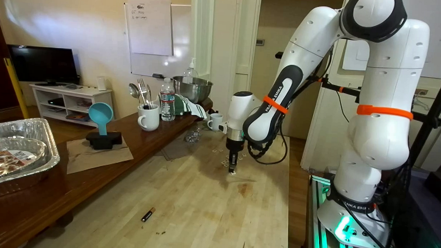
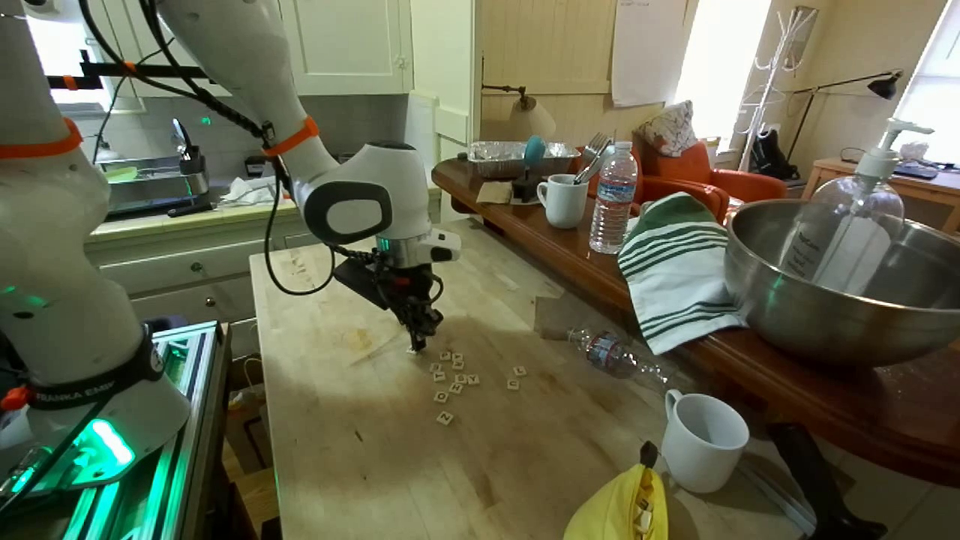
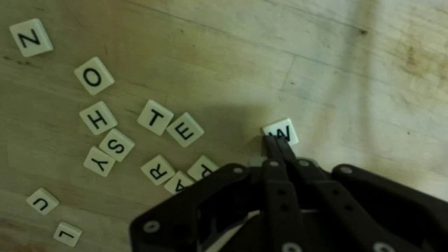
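From wrist alone, readable W tile (image 3: 282, 128)

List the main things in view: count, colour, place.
Letter tiles: 13 loose, cream, worktop
Pouch: 1, yellow, worktop
Battery: 1, black and copper, worktop
Mugs: 2, white, worktop and counter
Water bottles: 2, clear, worktop (lying), counter (upright)
Cutlery: several, silver, counter mug
Towel: 1, white and green, over counter edge
Bowl: 1, silver, counter
Pump bottle: 1, clear, in bowl
Foil trays: 2, silver, counter
Scoop: 1, turquoise, counter
Gripper: 1, black, shut, at W tile
Arm: 1, white, over worktop
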Motion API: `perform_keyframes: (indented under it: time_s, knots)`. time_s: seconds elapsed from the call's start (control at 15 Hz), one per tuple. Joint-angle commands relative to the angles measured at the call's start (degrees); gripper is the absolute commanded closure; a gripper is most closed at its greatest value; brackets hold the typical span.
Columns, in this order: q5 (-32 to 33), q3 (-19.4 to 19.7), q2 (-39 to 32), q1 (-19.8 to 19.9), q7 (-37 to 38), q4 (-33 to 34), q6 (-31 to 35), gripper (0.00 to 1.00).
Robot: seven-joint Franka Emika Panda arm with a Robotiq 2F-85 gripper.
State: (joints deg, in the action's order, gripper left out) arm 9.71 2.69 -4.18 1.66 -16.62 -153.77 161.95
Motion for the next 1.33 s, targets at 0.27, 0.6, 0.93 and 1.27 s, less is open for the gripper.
perform_keyframes:
  time_s: [0.27,0.6,0.93,1.27]
  knots:
    - [-0.8,-0.9,-3.9,-1.8,14.9,2.1,-1.0,1.00]
    - [-0.6,-1.2,-4.2,-2.3,19.1,2.2,-0.6,1.00]
    - [-0.7,-0.7,-2.0,-1.7,19.9,1.9,-0.5,1.00]
    - [-2.2,-0.7,1.3,-1.1,18.6,0.8,-1.3,1.00]
